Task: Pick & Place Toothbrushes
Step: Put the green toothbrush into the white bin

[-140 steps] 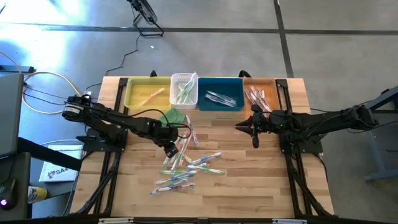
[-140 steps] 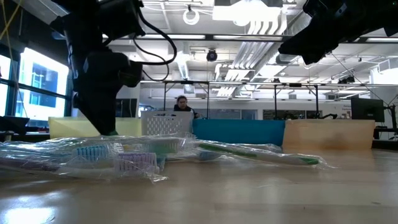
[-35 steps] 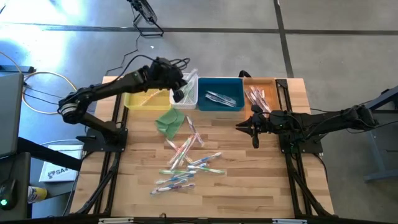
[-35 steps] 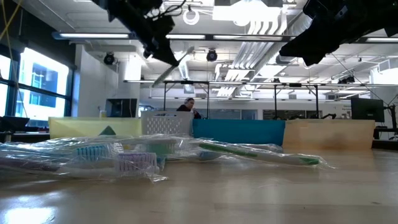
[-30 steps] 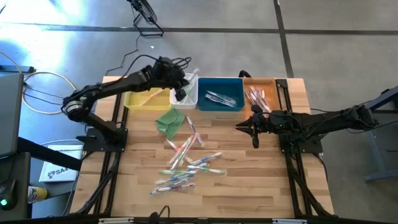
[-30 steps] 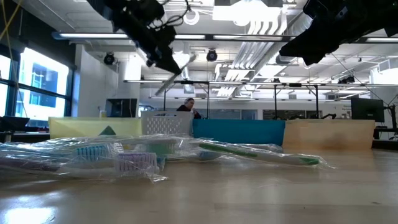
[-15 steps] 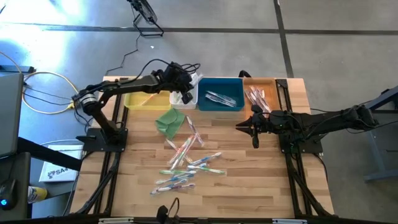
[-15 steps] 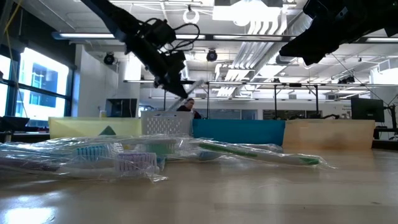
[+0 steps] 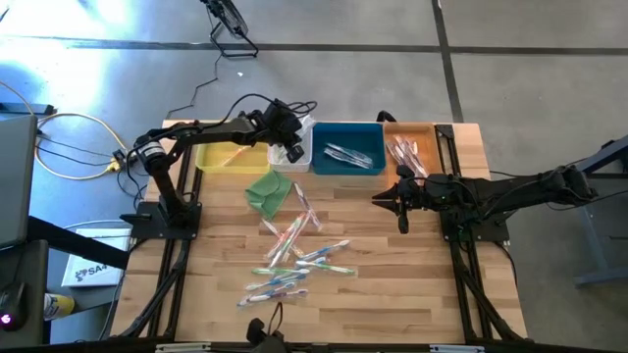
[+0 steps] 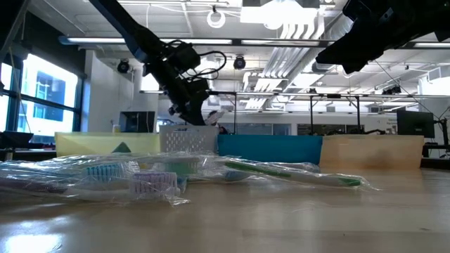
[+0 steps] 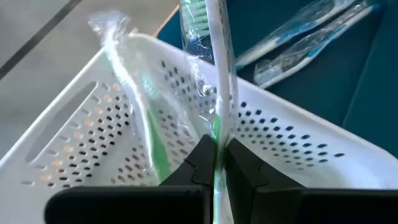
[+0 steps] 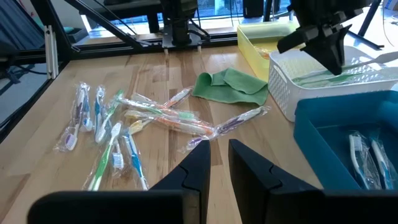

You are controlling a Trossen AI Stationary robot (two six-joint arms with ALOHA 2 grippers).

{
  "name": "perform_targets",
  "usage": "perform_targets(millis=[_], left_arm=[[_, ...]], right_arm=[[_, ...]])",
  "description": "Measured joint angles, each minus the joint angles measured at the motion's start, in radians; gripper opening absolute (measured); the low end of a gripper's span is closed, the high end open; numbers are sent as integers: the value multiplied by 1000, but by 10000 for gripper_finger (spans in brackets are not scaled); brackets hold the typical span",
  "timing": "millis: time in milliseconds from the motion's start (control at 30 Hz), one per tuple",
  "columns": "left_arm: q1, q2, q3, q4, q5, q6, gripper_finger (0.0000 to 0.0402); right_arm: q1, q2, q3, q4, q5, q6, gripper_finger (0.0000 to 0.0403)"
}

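My left gripper (image 9: 292,150) hangs over the white perforated basket (image 9: 290,135) at the table's far edge, shut on a green toothbrush (image 11: 214,93) in a clear wrapper. Another wrapped green toothbrush (image 11: 148,124) lies inside the basket. A loose heap of wrapped toothbrushes (image 9: 294,257) lies mid-table on the wood. My right gripper (image 12: 214,155) waits open at the right, well above the table, nothing between its fingers. My left gripper pinches the wrapped handle (image 11: 216,130) of the green toothbrush between its two fingers. The fingers slant down toward the far edge, and the brush runs on past them along their line. Its bristle end (image 11: 198,18) reaches over the basket's rim, lifted clear of the table.
Along the far edge stand a yellow bin (image 9: 231,152), the white basket, a blue bin (image 9: 348,149) holding blue-white brushes and a tan bin (image 9: 412,147) holding reddish ones. A folded green cloth (image 9: 270,189) lies in front of the basket. The table's near part is bare wood.
My left gripper has come up toward the white basket and reached a little farther toward the table's right, tipping its fingers lower. The green toothbrush has come into its hold and now sits just above the basket.
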Motion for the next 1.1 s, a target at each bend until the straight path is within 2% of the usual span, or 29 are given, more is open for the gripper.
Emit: perform_targets(millis=[700,800,1100], left_arm=[[-2,0,0,-3,3,-4,14],[-2,0,0,-3,3,-4,35],[-2,-1,0,-10,3,-4,133]], right_arm=[[0,0,0,0,0,0,50],[0,0,0,0,0,0,50],[0,0,0,0,0,0,50]])
